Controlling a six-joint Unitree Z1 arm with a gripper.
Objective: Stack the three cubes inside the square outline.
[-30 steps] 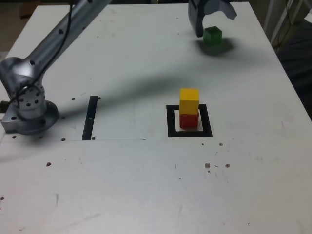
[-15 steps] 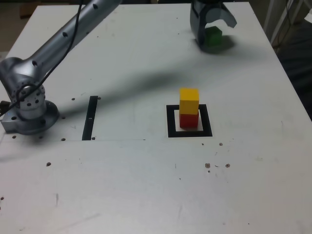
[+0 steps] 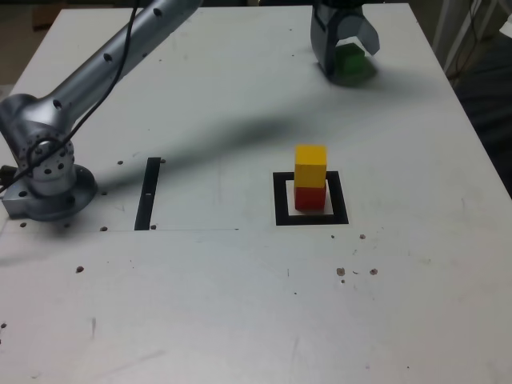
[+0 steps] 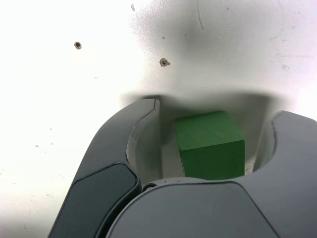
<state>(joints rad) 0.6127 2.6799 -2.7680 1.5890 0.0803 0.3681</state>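
Lowered and drawn closer together since the earlier frames: two fingers [image 4: 116,131] of one gripper, now around one green cube [image 4: 210,146]; likewise shifted, one grey arm [image 3: 120,60], reaching from one round base [image 3: 52,192] at the exterior view's left. Standing apart, with the green cube between them and a visible gap on each side in the wrist view; not clamped on it. Partly hidden in the exterior view, near the far edge of the tabletop [image 3: 200,304], with two faces showing in the wrist view.

Cubes, three in all: one green, as above; one red [image 3: 310,198]; one yellow [image 3: 310,166]. Stacked, two of the three: yellow on top, red beneath, both upright. Surrounding the base of this stack, one square outline [image 3: 283,218], thick and black with a white centre. Well apart from this outline, toward the far edge and the exterior view's right, the third cube, green.

To the exterior view's left of the outline, between it and the arm's base, one straight black strip [image 3: 147,194]. Along the arm, one dark cable [image 3: 100,100]. Beneath the arm, one long soft shadow [image 3: 240,138] across the white tabletop.
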